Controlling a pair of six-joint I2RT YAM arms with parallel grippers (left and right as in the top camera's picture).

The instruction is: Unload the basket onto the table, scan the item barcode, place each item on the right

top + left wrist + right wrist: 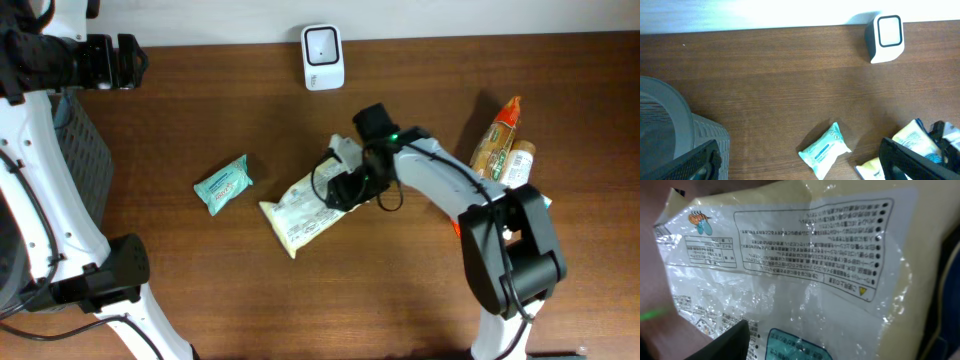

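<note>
Dark wood-grain bench; left end effector (125, 60) gapes wide, idle. Under the right end effector (345, 187) lies the cream pouch (300, 218), glossy crinkled film, print up; gripped at one end. Likely step: presenting it. Next, turn its barcode toward the boxy white scanner (323, 57) beyond.

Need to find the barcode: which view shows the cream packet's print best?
Right wrist: the cream packet fills the frame, its printed panels close up. Overhead shows the whole packet, small, partly under the right gripper; left wrist catches only one corner.
</note>
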